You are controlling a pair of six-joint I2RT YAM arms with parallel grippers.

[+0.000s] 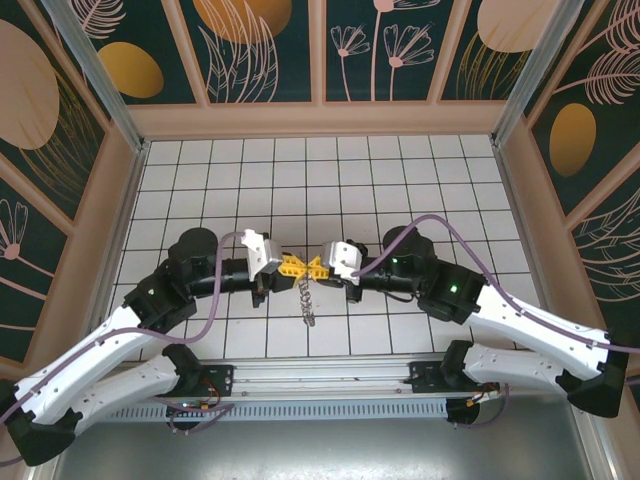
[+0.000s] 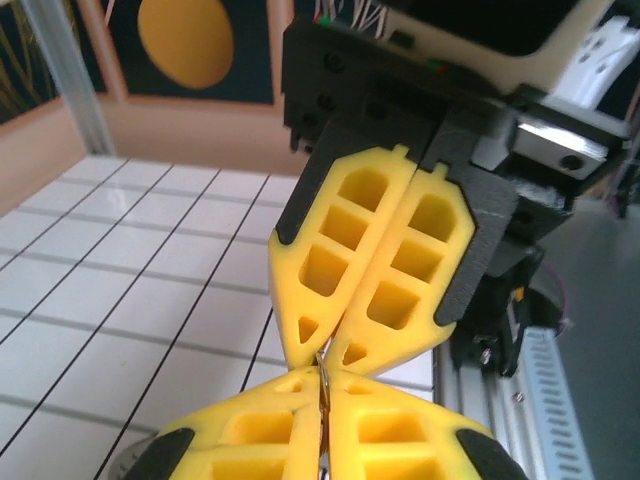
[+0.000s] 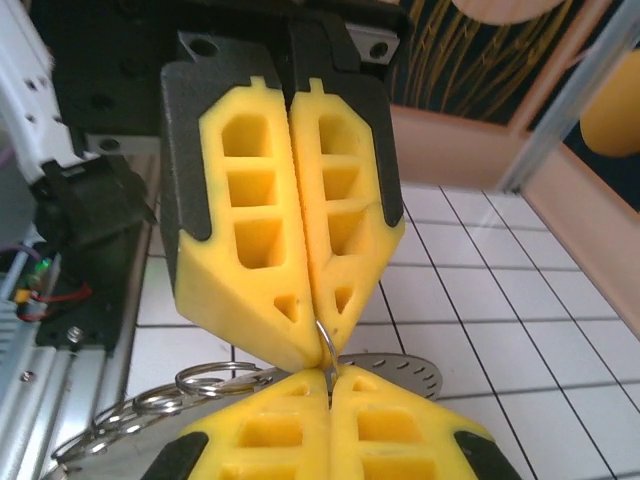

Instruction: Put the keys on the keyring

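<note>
The left end effector (image 1: 290, 266) and the right end effector (image 1: 318, 267) meet tip to tip over the middle of the tiled surface (image 1: 400, 190). Each is pressed together, pinching a thin wire loop of the keyring (image 1: 307, 303). Its chain of rings dangles from the fingertips toward 6 o'clock

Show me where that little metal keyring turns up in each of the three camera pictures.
Top external: the keyring is a short strand just below the picture's centre, running toward the bottom edge.
Left wrist: a thin metal sliver of it, low centre, between the tips.
Right wrist: a wire loop at centre, linked rings trailing lower left.
Shared landmark: the yellow fingertips meeting tip to tip.
</note>
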